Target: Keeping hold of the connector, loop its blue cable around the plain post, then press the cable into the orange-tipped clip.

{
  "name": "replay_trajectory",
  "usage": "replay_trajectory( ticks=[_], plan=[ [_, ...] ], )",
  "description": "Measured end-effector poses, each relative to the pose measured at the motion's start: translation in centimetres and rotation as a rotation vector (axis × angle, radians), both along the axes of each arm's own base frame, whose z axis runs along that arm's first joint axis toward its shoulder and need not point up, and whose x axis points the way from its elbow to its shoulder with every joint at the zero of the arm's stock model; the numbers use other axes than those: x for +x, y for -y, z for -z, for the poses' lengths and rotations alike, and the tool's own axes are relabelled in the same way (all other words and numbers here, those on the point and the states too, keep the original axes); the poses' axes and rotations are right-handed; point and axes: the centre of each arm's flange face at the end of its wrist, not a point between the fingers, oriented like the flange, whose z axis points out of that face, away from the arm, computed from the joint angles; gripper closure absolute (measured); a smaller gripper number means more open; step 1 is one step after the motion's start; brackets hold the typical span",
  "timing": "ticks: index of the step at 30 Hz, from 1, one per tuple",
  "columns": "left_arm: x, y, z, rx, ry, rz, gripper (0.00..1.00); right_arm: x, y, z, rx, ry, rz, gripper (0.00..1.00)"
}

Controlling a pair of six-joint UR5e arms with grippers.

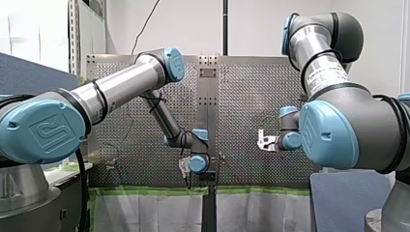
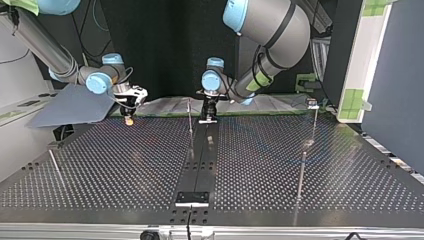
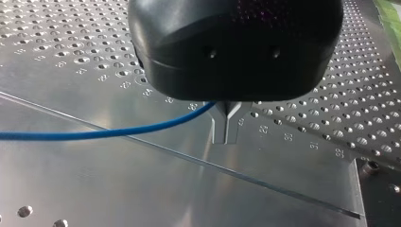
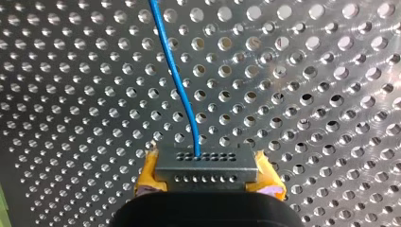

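Note:
In the right wrist view my right gripper (image 4: 208, 176) is shut on a grey connector (image 4: 205, 163) with two rows of small holes, clamped between yellow pads (image 4: 147, 171). A blue cable (image 4: 177, 80) leaves the connector's face and runs ahead over the perforated plate. My left gripper (image 3: 226, 138) is black, its two metal fingers pressed together just above the plate. The blue cable (image 3: 94, 134) comes in from the side and disappears behind the fingers' root; whether it is pinched there is hidden. In the top view my right gripper (image 2: 129, 119) is at the left and my left gripper (image 2: 208, 118) in the middle.
Thin upright posts stand on the table: one (image 2: 190, 120) right beside my left gripper, others (image 2: 315, 120) (image 2: 302, 172) (image 2: 55, 167) further out. A dark strip (image 2: 200, 165) runs down the table's middle. No orange-tipped clip can be made out.

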Motion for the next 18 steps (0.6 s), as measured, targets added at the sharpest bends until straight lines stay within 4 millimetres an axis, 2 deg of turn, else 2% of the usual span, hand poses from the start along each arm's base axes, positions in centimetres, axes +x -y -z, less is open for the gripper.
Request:
replay_trajectory(
  ticks=[5,15,17,18],
  plan=[
    [0.24,-0.30,-0.06,0.011,0.003,-0.012,1.00,0.02,0.65,0.81,0.011,-0.011,-0.007,1.00],
    [0.66,-0.69,-0.27,0.066,0.010,-0.013,1.00,0.13,0.95,1.02,0.006,-0.008,-0.027,1.00],
    [0.76,-0.71,-0.50,0.068,0.013,-0.010,0.71,0.14,0.94,1.03,0.007,-0.009,-0.028,1.00],
    [0.80,-0.68,-0.64,0.069,0.015,-0.007,0.71,0.14,0.94,1.03,0.007,-0.009,-0.028,1.00]
  ],
)
